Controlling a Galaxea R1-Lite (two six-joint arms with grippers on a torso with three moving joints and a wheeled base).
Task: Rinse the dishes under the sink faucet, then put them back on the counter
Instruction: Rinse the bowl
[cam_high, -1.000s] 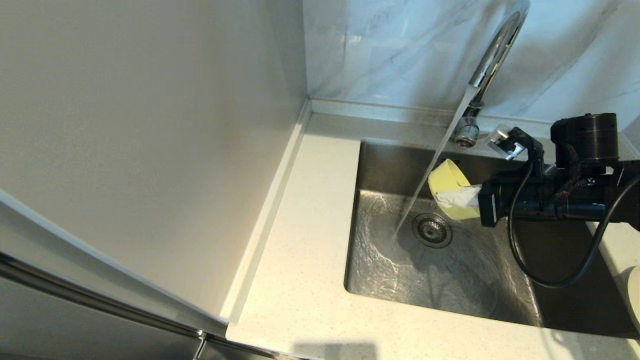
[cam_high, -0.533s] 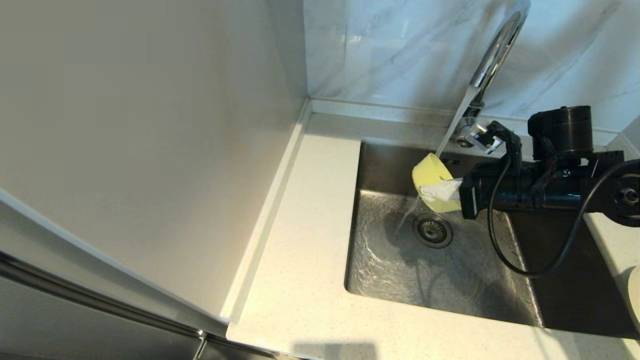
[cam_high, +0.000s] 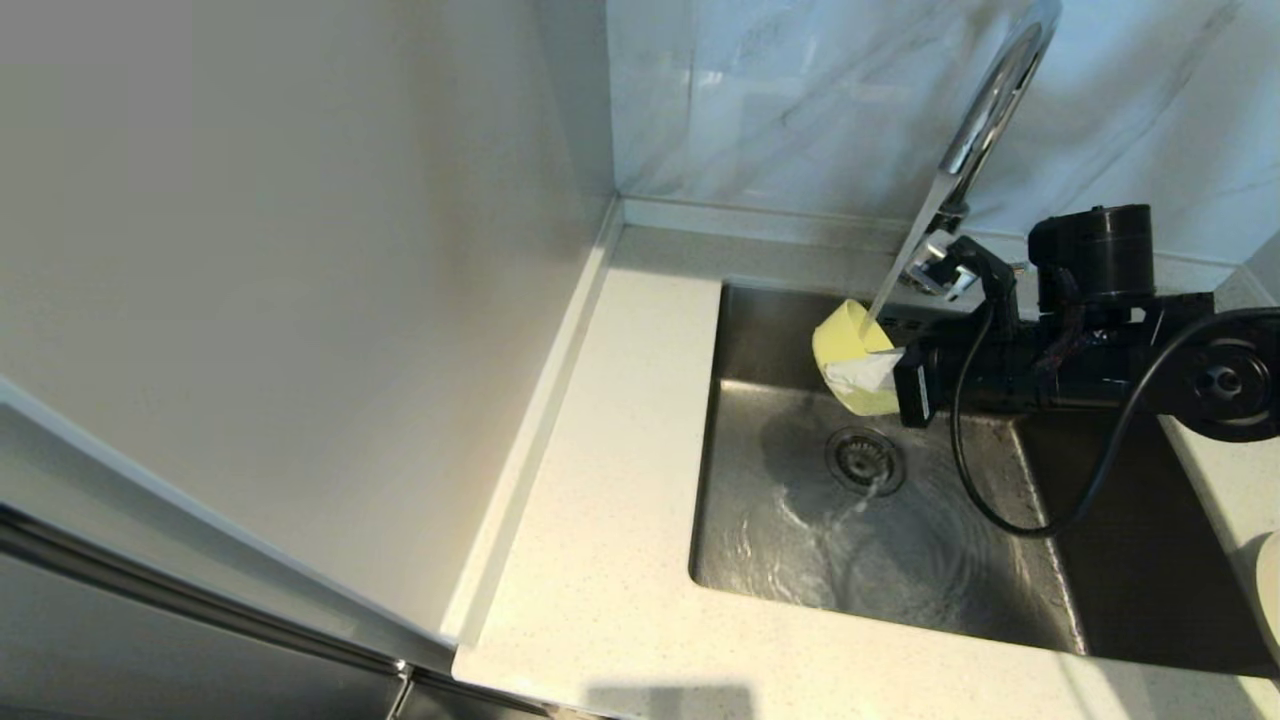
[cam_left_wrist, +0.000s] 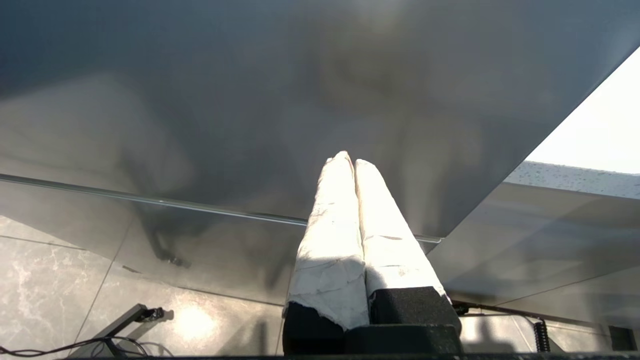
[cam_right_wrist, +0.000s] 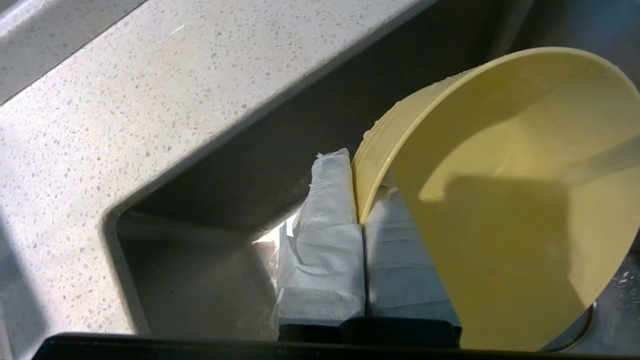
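Observation:
My right gripper (cam_high: 868, 375) (cam_right_wrist: 356, 175) is shut on the rim of the pale yellow bowl (cam_high: 845, 350) (cam_right_wrist: 505, 200), holding it tilted over the back of the steel sink (cam_high: 760, 540). Water from the chrome faucet (cam_high: 985, 110) pours into the bowl and runs down onto the drain strainer (cam_high: 865, 460). One white-wrapped finger (cam_right_wrist: 327, 220) lies outside the bowl wall, the other inside. The cream-white plate (cam_high: 1268, 590) shows only as a sliver at the right edge. No chopsticks are in view. My left gripper (cam_left_wrist: 352, 165) is shut on nothing, low beside a cabinet front.
The speckled counter (cam_high: 610, 480) runs left of and in front of the sink. A tall pale panel (cam_high: 300, 300) rises on the left, and the marble wall (cam_high: 800, 100) stands behind the faucet. A black cable (cam_high: 1010, 500) loops from my right arm over the basin.
My right gripper has carried the bowl to the left and toward the back, from beside the stream to under it. Water now lands in the bowl instead of straight on the basin floor.

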